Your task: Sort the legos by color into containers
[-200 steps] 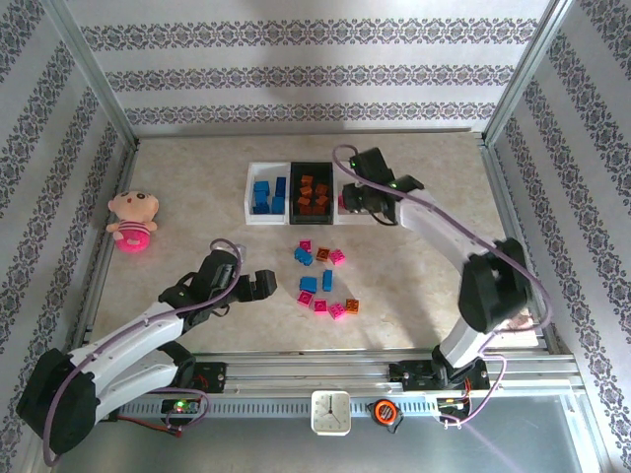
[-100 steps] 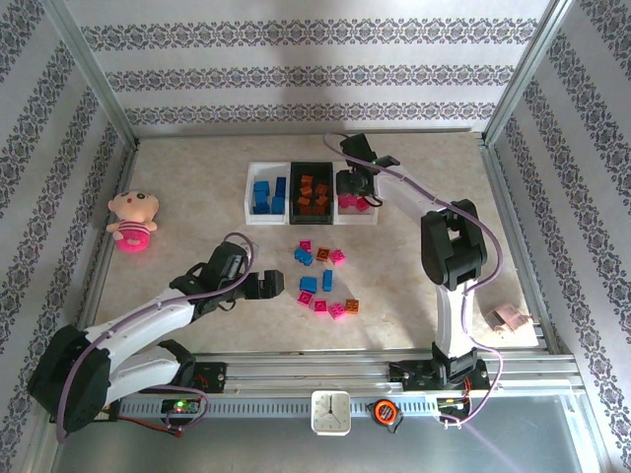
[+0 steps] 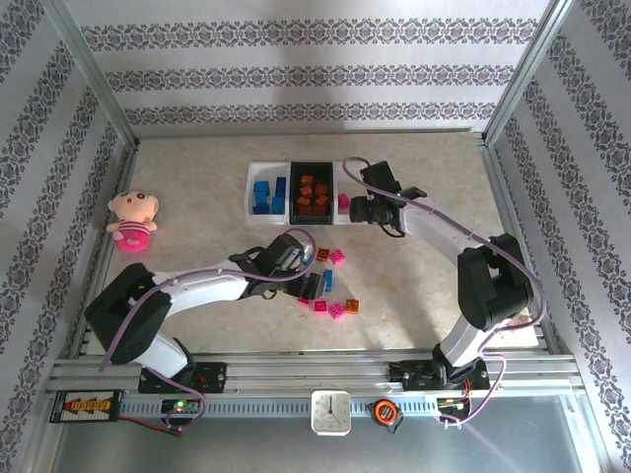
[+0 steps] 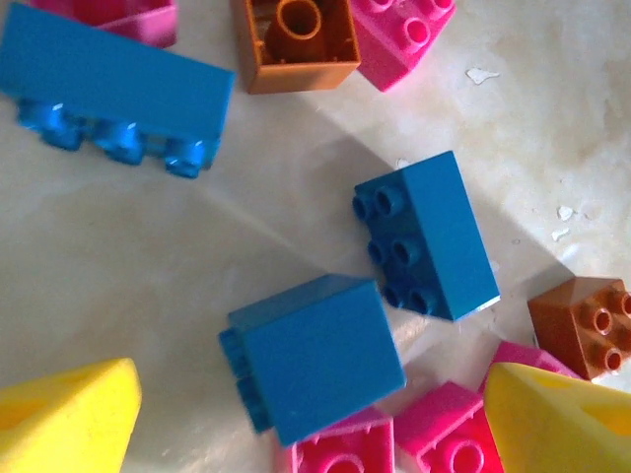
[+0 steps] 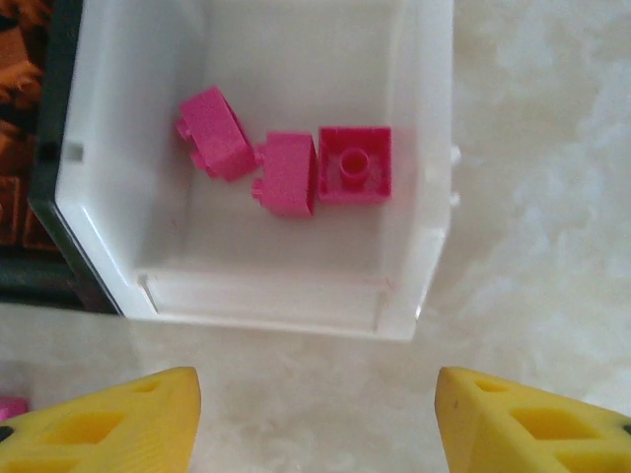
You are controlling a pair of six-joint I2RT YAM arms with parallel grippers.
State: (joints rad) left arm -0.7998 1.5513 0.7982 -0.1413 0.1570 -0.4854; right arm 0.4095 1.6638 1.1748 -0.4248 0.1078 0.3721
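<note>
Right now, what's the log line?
left claw: open above blue plastic brick | right claw: open at white plastic bin, three pink bricks inside

Two matching robot arms, mine. My left arm (image 3: 197, 291) and my right arm (image 3: 434, 229) are each made of long, smooth white shells linked by rounded black joint housings. A thin lavender cable (image 3: 537, 286) runs along the outside of each arm in loose loops. Each arm has a blocky black base (image 3: 439, 374). My left gripper (image 3: 315, 281) and right gripper (image 3: 357, 209) have black bodies and bright yellow, wedge-shaped plastic fingertips (image 4: 69, 419) with shallow recesses moulded in.
</note>
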